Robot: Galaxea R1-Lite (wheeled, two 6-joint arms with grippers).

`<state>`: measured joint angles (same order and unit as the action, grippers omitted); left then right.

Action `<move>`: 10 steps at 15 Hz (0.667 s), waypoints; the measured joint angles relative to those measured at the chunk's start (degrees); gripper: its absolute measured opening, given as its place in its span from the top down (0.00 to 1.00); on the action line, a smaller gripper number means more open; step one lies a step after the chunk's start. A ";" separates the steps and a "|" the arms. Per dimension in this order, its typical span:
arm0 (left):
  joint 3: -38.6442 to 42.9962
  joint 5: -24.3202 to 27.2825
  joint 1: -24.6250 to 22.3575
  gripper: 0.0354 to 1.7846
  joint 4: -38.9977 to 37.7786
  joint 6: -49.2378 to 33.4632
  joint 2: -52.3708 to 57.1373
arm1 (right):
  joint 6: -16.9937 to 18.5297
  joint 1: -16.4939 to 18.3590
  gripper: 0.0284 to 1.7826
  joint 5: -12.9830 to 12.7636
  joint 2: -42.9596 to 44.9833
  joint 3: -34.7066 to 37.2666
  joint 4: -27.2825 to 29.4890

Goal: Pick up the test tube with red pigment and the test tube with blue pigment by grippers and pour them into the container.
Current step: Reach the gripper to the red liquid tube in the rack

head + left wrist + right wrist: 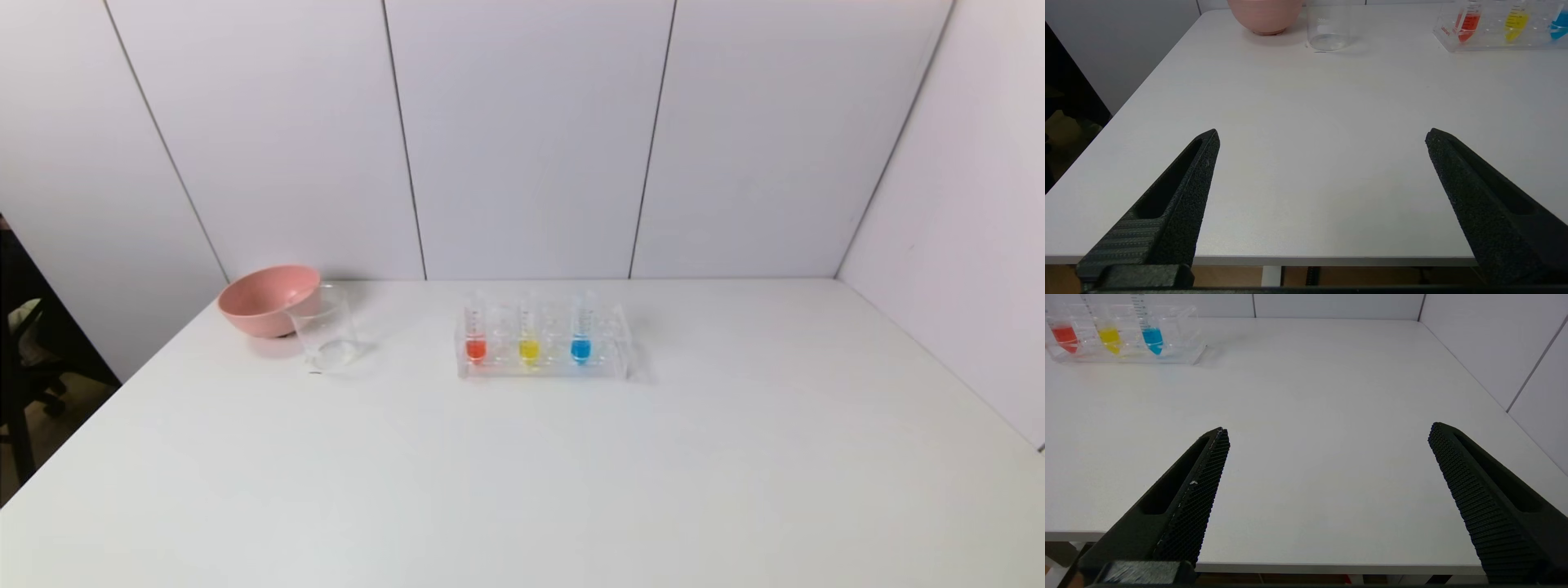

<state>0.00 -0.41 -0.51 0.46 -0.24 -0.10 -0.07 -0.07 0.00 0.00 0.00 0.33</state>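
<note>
While nothing has yet been picked up, several risks can be foreseen from the layout: the test tube with red pigment (pixel 476 336) and the test tube with blue pigment (pixel 580 336) are held upright in a clear tube rack (pixel 620 363) near the middle of the white table (pixel 522 490), with a yellow tube (pixel 529 339) seated between them, so the wrong tube could be nudged or seized if a descent is misjudged, and the light rack could be dragged or tipped if a tube is lifted at a slant. The tubes are slender and smooth, so it is judged that a grip placed too low or too loosely could let one slip, and liquid could be spilled if a tube is tilted before it is over the container (pixel 325 333). That beaker stands to the left of the rack, well apart from it and just in front of a pink bowl (pixel 268 298); whether the two touch cannot be told, and the bowl could be mistaken for the target or bumped during pouring. As for pose, neither arm is seen from the head view. The left gripper (pixel 1322 136) is held low over the near edge of the table, pointed towards the beaker and bowl, its fingers spread wide with nothing between them. The right gripper (pixel 1329 430) is held likewise over the near edge on the right side, aimed across bare table with the rack far off, its fingers equally wide apart and nothing held
</note>
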 joint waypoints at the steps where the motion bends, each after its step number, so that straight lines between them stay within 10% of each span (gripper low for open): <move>1: 0.00 0.01 0.00 0.01 0.00 0.00 0.00 | 0.00 0.02 0.00 0.00 0.00 0.00 0.00; 10: 0.00 -0.02 0.00 0.01 -0.02 -0.28 0.00 | 0.00 0.00 0.00 0.00 0.00 0.00 0.00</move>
<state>0.00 -0.44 -0.51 0.44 -0.52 -0.10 -0.07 -0.07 0.00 0.00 0.00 0.33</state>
